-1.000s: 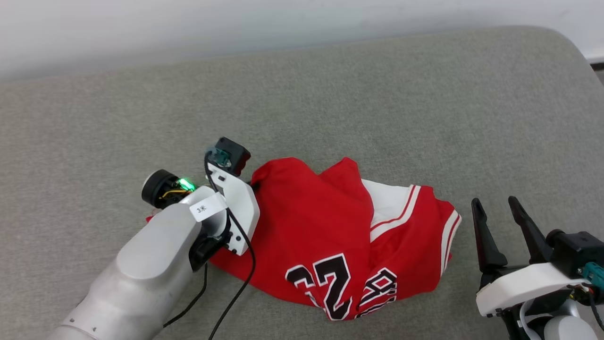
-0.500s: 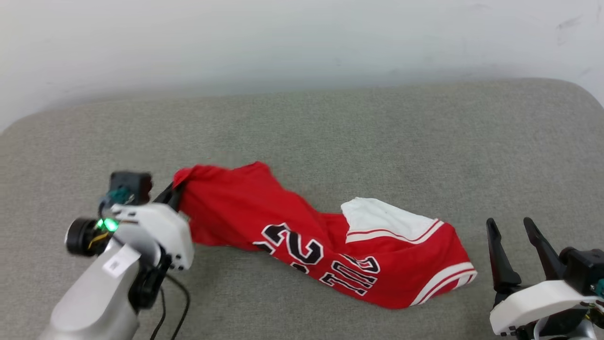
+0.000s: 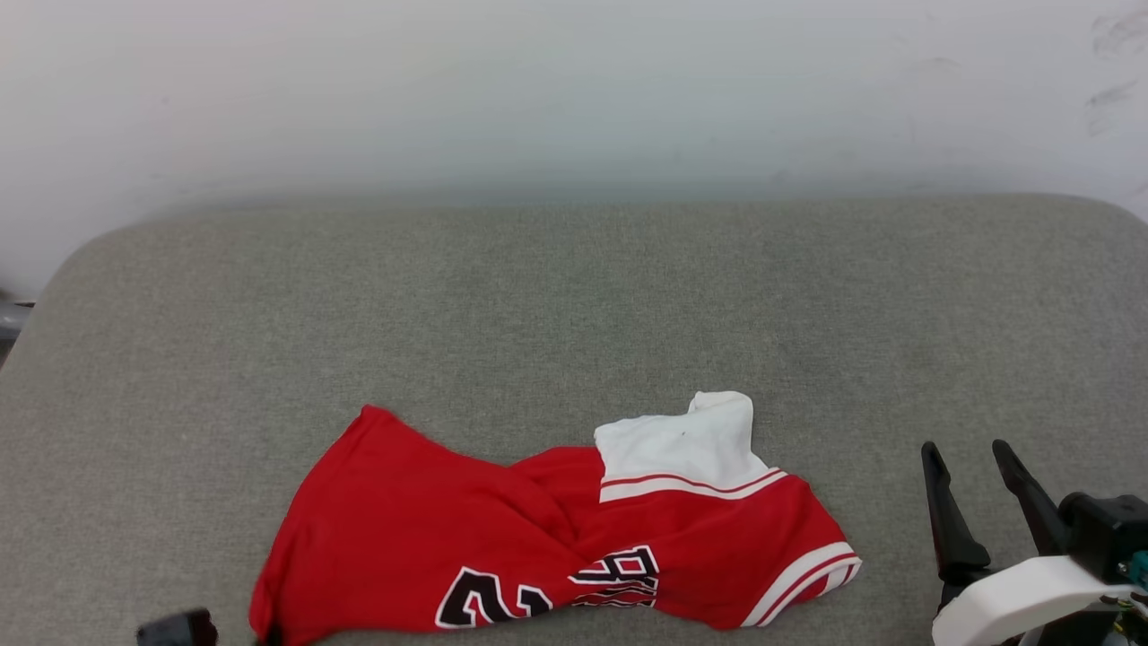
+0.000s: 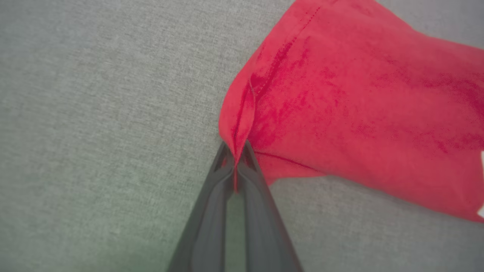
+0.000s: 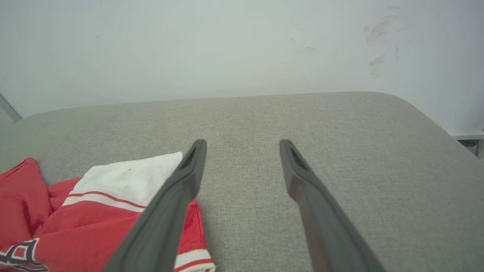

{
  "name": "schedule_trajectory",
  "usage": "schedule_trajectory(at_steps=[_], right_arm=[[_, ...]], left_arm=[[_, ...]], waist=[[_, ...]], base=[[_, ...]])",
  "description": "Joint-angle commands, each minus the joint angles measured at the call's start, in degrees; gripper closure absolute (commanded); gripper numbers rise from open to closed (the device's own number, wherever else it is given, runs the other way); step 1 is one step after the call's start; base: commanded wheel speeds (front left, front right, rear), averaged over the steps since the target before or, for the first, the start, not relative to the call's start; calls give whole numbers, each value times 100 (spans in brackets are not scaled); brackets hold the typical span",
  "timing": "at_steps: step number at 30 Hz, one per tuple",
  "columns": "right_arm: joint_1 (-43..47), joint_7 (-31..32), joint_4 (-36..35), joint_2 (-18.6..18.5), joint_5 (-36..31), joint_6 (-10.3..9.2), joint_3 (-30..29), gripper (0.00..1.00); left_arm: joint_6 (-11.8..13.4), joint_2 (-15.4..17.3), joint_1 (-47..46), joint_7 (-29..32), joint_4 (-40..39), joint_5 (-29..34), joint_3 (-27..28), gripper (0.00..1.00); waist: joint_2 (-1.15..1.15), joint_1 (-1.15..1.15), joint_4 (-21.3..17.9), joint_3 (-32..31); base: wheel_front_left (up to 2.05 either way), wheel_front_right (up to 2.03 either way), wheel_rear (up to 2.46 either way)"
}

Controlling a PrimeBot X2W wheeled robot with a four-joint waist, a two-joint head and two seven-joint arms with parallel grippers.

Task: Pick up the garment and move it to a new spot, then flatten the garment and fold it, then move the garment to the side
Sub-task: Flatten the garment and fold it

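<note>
Garment (image 3: 404,520) now flatter on grey cushion (image 3: 574,296); white wall (image 3: 574,90)

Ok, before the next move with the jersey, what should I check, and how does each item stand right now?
1. Left gripper shut on a pinched hem of the red jersey-style shirt: ok.
2. Hold deep enough to survive a pull: cannot tell; just a thin fold sits between the fingertips.
3. Right gripper open, holding nothing: ok.
4. Right gripper apart from the shirt, off to its right: ok.
5. Shirt lying flat: not ok; it is twisted at the middle, the white sleeve is flipped up and the lettering is partly hidden.
6. Bare grey fabric cushion beyond the shirt for spreading: ok.
</note>
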Motion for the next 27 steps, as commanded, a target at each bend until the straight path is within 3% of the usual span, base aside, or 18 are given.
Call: schedule_trajectory(at_steps=[1,8,9,10,11,19,27], right_arm=[[84,32,-31,6,-23,-4,17,0],[178,106,-100,6,-33,-4,-16,0],[183,114,-111,5,-36,-4,-21,0],[182,118,-121,6,-41,-4,-19,0],[183,125,-127,6,-45,-4,-23,0],[157,122,-175,5,-56,-4,-17,0],[170,91,-181,6,-27,-4,-40,0]], left_arm=[[-9,-125,294,41,12,-111,-54,100],[-353,-622,710,72,263,-257,-435,100],[-381,-642,644,-1,268,-212,-448,64],[-426,-653,565,-67,268,-168,-462,4],[-462,-652,482,-149,265,-109,-476,0],[-384,-444,-1,-950,41,467,-264,0],[-295,-440,-306,-1101,-578,1124,142,0]], waist=[[0,0,7,-54],[0,0,67,-200],[0,0,76,-211],[0,0,85,-222],[0,0,93,-236],[0,0,91,-296],[0,0,41,-320]], base=[[0,0,0],[0,0,0],[0,0,0],[0,0,0],[0,0,0],[0,0,0],[0,0,0]])
